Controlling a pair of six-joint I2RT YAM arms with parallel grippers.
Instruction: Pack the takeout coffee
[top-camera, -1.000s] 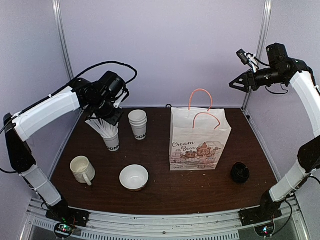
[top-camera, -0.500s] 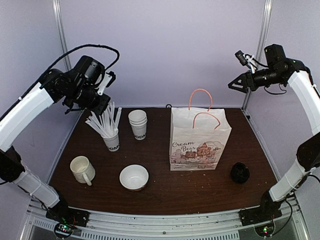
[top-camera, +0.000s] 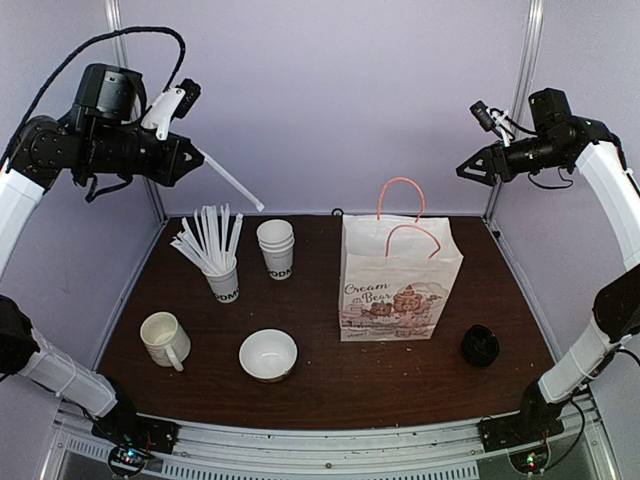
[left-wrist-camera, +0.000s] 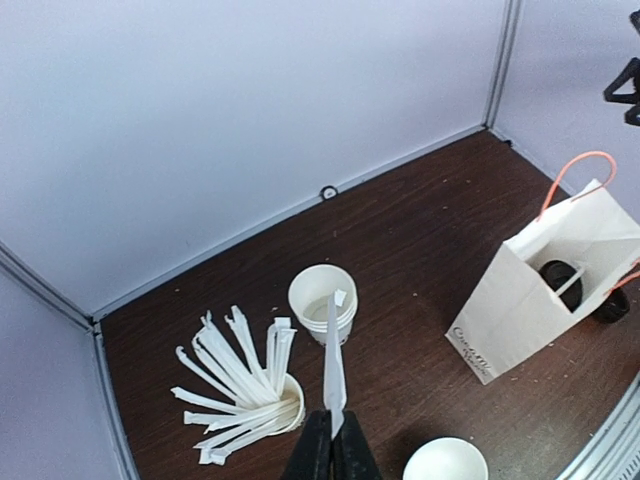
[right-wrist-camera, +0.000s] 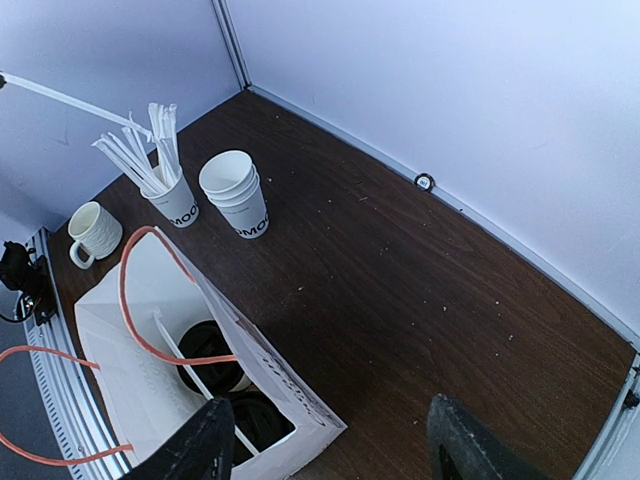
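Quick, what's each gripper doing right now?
Left gripper: shut on a straw.
Right gripper: open, holding nothing.

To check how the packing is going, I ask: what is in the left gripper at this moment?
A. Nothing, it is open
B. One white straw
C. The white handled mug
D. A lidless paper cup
B: the left gripper is shut on a single white straw, held in the air high above the cup of straws.
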